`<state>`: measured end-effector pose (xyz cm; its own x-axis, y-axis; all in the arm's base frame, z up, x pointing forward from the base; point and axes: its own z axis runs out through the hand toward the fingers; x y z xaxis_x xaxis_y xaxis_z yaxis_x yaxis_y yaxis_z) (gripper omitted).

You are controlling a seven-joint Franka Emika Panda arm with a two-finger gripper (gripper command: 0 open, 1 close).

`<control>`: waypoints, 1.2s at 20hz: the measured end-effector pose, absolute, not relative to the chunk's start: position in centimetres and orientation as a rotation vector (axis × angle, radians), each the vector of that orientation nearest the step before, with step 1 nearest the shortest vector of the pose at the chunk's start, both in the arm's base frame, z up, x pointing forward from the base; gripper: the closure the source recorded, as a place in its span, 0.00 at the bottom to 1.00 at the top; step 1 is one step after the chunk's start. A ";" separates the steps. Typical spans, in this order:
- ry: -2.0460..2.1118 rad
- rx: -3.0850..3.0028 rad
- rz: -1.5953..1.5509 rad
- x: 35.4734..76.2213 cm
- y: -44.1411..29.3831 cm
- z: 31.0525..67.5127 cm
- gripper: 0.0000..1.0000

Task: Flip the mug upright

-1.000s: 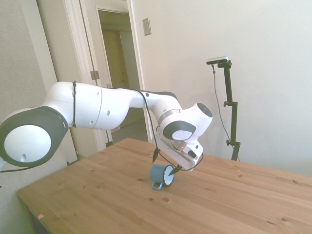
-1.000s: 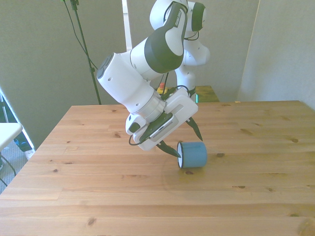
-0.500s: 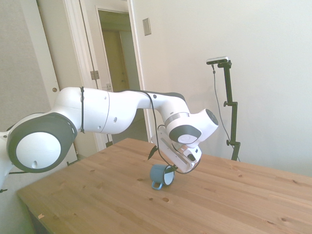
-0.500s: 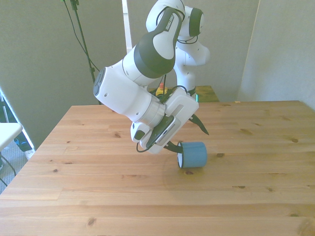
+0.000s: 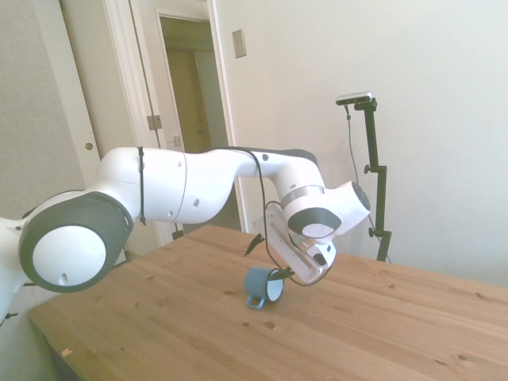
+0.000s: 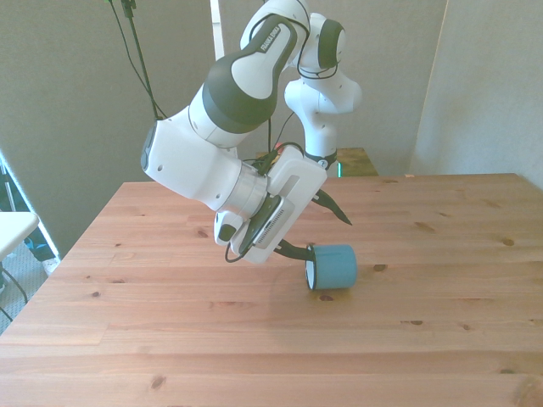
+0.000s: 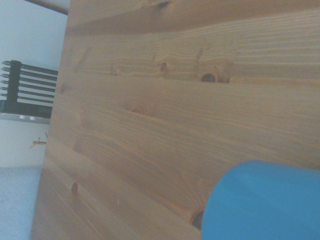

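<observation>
Arm (image 6: 212, 144) comes in over the desk (image 6: 170, 339) from the far edge in the front view, wrist tilted, white hand block angled down toward the mug (image 6: 332, 266). Pincer (image 6: 321, 232) spread open: one dark finger (image 6: 290, 251) low, tip touching or just at the mug's rim on the front view's left, the other finger (image 6: 333, 209) up in the air above and behind the mug, well clear of it. Mug lies on its side on the desk, roughly mid-desk, a bit toward the front view's right; open mouth faces the front view's left, toward the pincer, blue body pointing right. In the side view the arm (image 5: 182, 190) reaches in from the left, pincer (image 5: 266, 255) open around the mug's upper side, mug (image 5: 263, 286) on its side with white interior turned to the picture's right and its loop handle (image 5: 254, 302) down against the desk (image 5: 159, 317). Nothing gripped; mug rests on the wood. Wrist view: blurred blue mug wall (image 7: 262, 202) close up, over wood planks with knots (image 7: 150, 115); desk edge and a dark slatted thing (image 7: 27, 90) beyond it, cannot tell what.
</observation>
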<state>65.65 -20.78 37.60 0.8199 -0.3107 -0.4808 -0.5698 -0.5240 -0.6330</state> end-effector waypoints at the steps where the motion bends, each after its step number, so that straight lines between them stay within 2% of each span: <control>1: 0.643 -2.151 0.400 65.7 -20.8 37.3 0.00; 4: 0.642 -2.142 0.421 65.8 -20.7 36.2 0.00; 5: 0.640 -2.139 0.425 65.9 -20.6 36.0 1.00; 24: 0.591 -2.098 0.446 66.1 -18.8 35.1 1.00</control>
